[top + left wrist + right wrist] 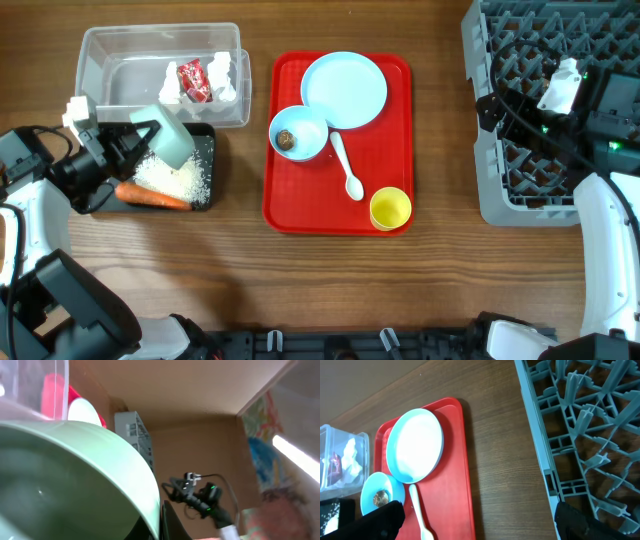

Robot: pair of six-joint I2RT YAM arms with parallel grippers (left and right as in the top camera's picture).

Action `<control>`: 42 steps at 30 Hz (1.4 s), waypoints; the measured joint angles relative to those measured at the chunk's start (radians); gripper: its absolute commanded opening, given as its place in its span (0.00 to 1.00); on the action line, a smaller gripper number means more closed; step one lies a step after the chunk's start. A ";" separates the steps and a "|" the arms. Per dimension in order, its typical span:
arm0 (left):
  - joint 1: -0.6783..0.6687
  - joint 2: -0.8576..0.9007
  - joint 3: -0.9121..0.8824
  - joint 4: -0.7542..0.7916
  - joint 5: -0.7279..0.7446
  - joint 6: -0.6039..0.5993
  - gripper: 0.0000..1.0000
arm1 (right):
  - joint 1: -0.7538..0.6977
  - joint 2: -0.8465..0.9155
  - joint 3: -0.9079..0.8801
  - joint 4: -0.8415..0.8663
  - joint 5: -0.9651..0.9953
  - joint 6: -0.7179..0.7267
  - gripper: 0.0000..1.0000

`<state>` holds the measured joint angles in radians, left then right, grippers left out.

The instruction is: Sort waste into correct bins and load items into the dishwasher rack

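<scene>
My left gripper is shut on the rim of the mint-green bowl, which is tipped on its side over the black tray. That tray holds loose white rice and an orange carrot. In the left wrist view the bowl fills the lower left of the frame, its rim pinched at my gripper. Napkins and a red wrapper lie in the clear tub. My right gripper hangs open and holds nothing, at the left edge of the dishwasher rack.
The red tray carries a pale blue plate, a pale blue bowl with a brown lump, a white spoon and a yellow cup. Bare wood lies between the tray and the rack.
</scene>
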<state>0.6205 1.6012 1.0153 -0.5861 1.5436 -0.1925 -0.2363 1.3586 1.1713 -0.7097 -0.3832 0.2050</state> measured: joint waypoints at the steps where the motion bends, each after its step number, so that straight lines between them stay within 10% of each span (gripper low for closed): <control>1: 0.000 0.000 0.000 0.007 0.000 -0.027 0.04 | 0.000 0.000 0.000 0.000 0.000 0.000 1.00; 24: -0.170 -0.178 -0.006 0.402 -0.169 -0.234 0.04 | 0.000 0.000 0.000 -0.001 0.011 0.000 1.00; 42: -1.220 -0.314 -0.006 0.159 -1.466 -0.173 0.04 | 0.000 0.000 0.000 -0.002 0.015 0.000 1.00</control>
<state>-0.5991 1.2877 1.0092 -0.4271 0.0780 -0.3656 -0.2363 1.3586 1.1713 -0.7113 -0.3683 0.2054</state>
